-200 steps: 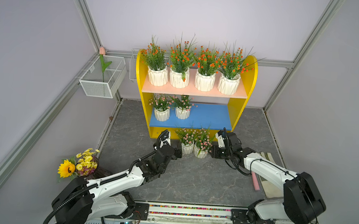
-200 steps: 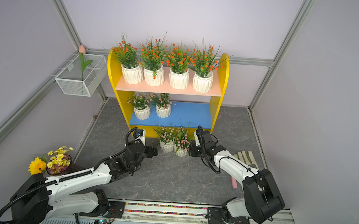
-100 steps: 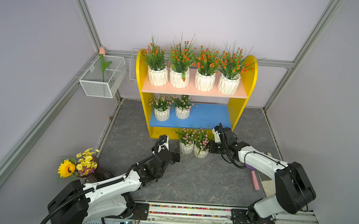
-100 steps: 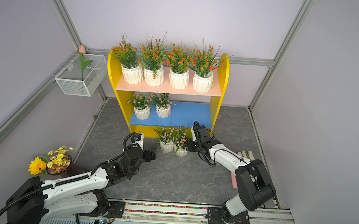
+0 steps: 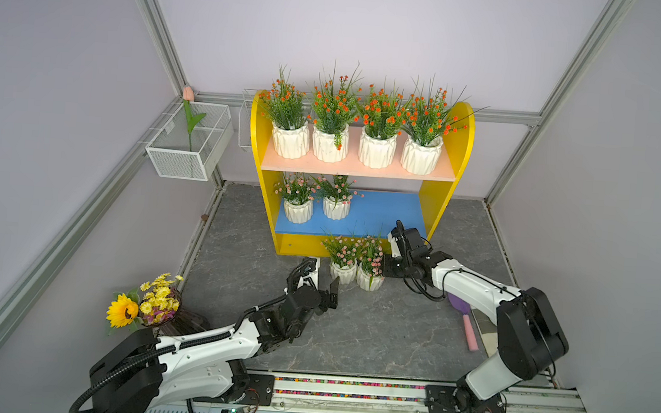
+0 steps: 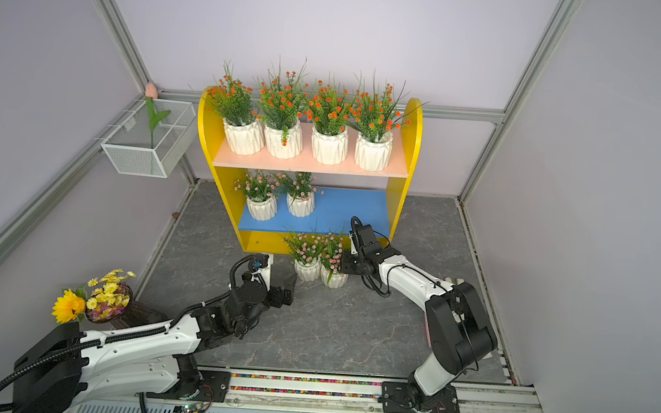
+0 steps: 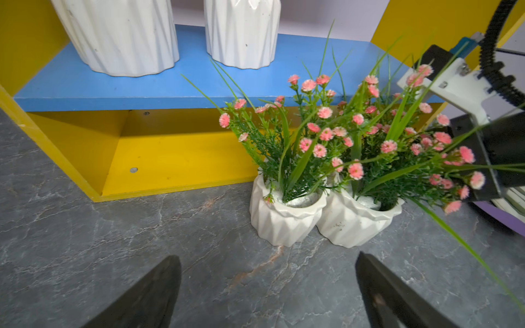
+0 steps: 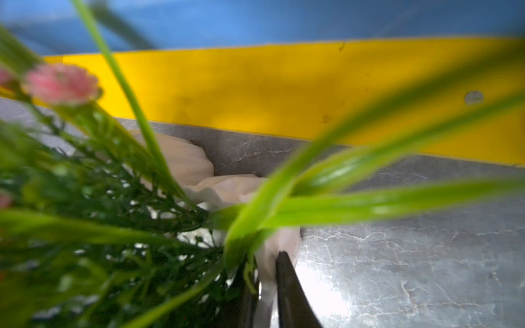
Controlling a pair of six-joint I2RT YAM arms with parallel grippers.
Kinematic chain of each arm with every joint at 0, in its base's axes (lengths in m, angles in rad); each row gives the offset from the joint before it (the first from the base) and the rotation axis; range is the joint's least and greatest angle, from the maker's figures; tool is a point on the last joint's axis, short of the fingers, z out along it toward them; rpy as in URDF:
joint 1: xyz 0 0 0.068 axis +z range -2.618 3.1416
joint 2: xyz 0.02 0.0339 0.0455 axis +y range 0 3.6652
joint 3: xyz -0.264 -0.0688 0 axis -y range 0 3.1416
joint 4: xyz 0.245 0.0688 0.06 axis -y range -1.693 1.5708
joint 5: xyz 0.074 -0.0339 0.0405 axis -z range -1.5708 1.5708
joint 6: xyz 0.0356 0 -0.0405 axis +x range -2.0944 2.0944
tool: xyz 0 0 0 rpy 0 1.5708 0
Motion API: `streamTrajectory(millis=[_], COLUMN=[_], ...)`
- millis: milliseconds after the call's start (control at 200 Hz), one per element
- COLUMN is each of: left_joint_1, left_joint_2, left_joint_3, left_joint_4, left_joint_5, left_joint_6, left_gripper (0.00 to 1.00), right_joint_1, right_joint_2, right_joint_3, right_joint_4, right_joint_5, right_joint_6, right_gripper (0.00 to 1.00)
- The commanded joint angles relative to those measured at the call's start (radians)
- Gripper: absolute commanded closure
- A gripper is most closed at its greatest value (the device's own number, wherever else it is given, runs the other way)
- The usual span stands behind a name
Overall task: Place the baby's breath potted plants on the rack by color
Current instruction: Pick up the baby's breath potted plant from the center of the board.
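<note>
The rack [image 5: 456, 145] [image 6: 408, 141] stands at the back of the floor. Several orange baby's breath potted plants [image 5: 377, 150] fill its pink upper board. Two pink ones [image 5: 298, 211] [image 5: 336, 208] stand at the left of the blue lower board. Two more pink ones stand touching on the floor before the rack, a left pot [image 5: 343, 273] [image 7: 284, 221] and a right pot [image 5: 369, 281] [image 7: 355, 224]. My right gripper [image 5: 384, 268] [image 8: 264, 267] is shut on the right pot's rim [image 8: 287, 241]. My left gripper [image 5: 325, 281] [image 7: 267, 257] is open and empty, just short of the left pot.
A sunflower bouquet [image 5: 143, 305] stands at the front left by my left arm. A wire basket [image 5: 188, 144] with a tulip hangs on the left wall. A pink-handled tool [image 5: 468, 331] lies under my right arm. The blue board's right half [image 5: 384, 214] is bare.
My right gripper has come in on the right floor pot and closed on its rim. My left gripper has shifted a little toward the front, staying open.
</note>
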Motion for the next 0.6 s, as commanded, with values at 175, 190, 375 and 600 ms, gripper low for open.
streamTrajectory(millis=[175, 190, 375, 600], left_joint_1=[-0.047, -0.051, -0.083, -0.152], left_joint_2=[0.019, 0.021, 0.072, 0.204], left_joint_3=[-0.012, -0.012, -0.01, 0.02], left_joint_4=[0.071, 0.074, 0.126, 0.232], left_joint_5=[0.006, 0.006, 0.044, 0.055], left_joint_6=[0.05, 0.053, 0.088, 0.133], left_gripper=[0.0, 0.0, 0.0, 0.0], right_joint_1=[0.0, -0.001, -0.021, -0.042], right_joint_2=[-0.093, -0.102, -0.204, -0.318], right_joint_3=[0.004, 0.005, 0.006, 0.001], right_joint_4=[-0.124, -0.129, -0.204, -0.28], right_joint_5=[0.009, 0.006, -0.022, -0.078], right_joint_6=[-0.042, -0.045, -0.074, -0.1], right_gripper=[0.87, 0.87, 0.87, 0.87])
